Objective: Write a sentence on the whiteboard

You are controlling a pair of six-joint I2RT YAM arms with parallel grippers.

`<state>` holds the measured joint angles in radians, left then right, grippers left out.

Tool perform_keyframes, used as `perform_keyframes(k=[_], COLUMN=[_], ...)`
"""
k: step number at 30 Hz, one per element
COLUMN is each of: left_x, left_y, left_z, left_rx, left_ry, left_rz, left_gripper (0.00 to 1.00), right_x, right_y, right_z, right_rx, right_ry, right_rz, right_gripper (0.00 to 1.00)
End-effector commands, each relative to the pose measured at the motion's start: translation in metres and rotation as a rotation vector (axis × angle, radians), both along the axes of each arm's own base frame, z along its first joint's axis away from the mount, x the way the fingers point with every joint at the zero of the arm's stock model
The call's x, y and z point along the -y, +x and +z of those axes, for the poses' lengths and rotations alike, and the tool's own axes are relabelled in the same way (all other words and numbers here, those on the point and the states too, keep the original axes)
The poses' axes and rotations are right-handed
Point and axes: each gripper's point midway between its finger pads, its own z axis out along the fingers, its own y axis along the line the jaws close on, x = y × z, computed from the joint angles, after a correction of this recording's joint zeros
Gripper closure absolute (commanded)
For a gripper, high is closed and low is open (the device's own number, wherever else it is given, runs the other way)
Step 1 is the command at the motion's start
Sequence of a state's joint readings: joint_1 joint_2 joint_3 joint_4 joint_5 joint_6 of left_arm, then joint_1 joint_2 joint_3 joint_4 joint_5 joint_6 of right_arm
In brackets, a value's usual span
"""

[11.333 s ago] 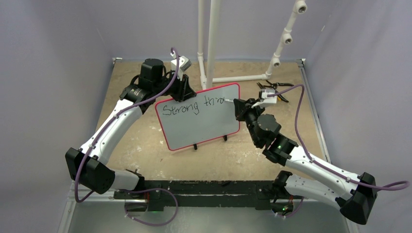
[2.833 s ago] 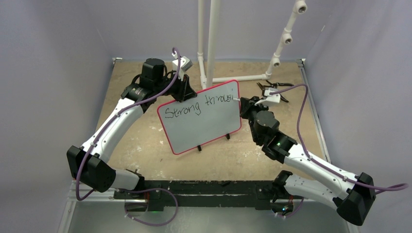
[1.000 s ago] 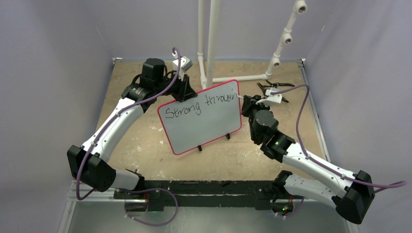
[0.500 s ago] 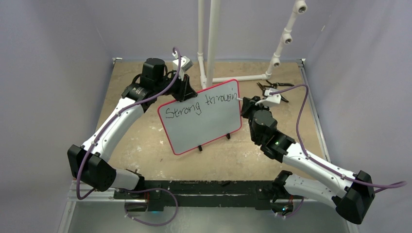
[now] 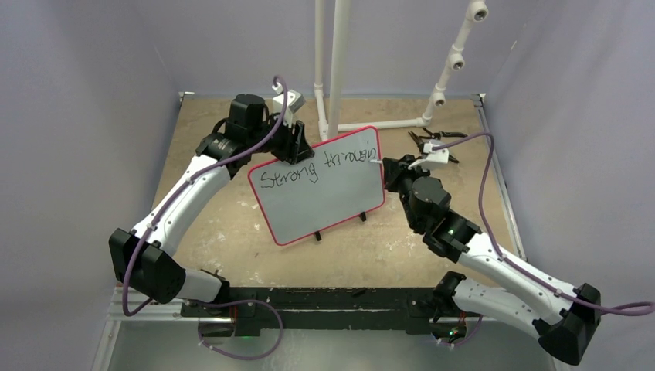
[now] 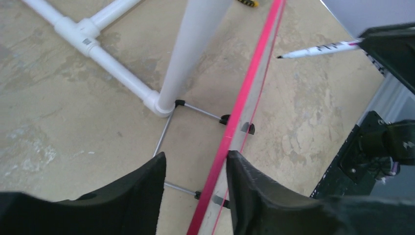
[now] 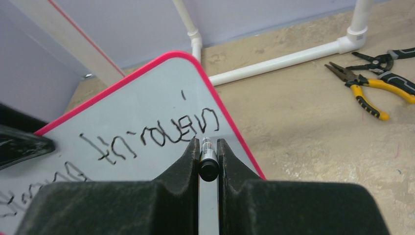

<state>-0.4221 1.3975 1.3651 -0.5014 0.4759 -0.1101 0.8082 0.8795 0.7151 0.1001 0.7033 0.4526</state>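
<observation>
Edgewise, whiteboard (image 6: pixel 242 103) between parted left fingers (image 6: pixel 137 196)

We found the whiteboard (image 5: pixel 328 207) standing upright on its two small black feet (image 5: pixel 315 234) near the middle of the sandy table (image 5: pixel 232 232). It was a rectangular pale grey-white panel with rounded corners and a thin red border. It was turned at an angle, so its right end sat farther back than its left. From the left wrist view we saw it almost edge-on, as a narrow red strip. The sentence (image 5: pixel 317 167) ran in black handwritten marker along the upper part of the face, rising toward the right. We read "Strong", then letters beginning "thro"; we could not make out the last few near the right edge.
</observation>
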Motion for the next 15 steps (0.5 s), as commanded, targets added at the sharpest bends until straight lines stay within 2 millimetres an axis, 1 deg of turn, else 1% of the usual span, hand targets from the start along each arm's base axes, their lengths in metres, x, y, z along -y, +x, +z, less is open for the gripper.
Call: perform_keyframes(k=[1, 3, 6, 10, 12, 15], left_x=[-0.015, -0.02, -0.031, -0.053, -0.068, -0.09], left_y=[0.014, 0.016, 0.018, 0.016, 0.013, 0.002], left_z=[0.002, 0.009, 0.019, 0.035, 0.037, 0.04], left_rx=[-0.003, 0.003, 0.019, 0.025, 0.014, -0.012], left_ry=[0.021, 0.016, 0.02, 0.014, 0.012, -0.002], left_rz=[0.148, 0.189, 0.265, 0.405, 0.499, 0.623], left_gripper=[0.45, 0.35, 0.26, 0.23, 0.23, 0.21], right_x=[-0.011, -0.015, -0.027, -0.047, -0.06, -0.087], right_y=[-0.017, -0.025, -0.036, -0.046, -0.052, -0.069], right_z=[0.035, 0.038, 0.039, 0.031, 0.03, 0.028], right_rx=[0.042, 0.046, 0.044, 0.01, 0.002, -0.013], right_ry=[0.066, 0.098, 0.139, 0.171, 0.192, 0.225], right_rz=[0.129, 0.177, 0.27, 0.363, 0.399, 0.453], right_gripper=[1.0, 1.0, 1.0, 1.0, 1.0, 1.0])
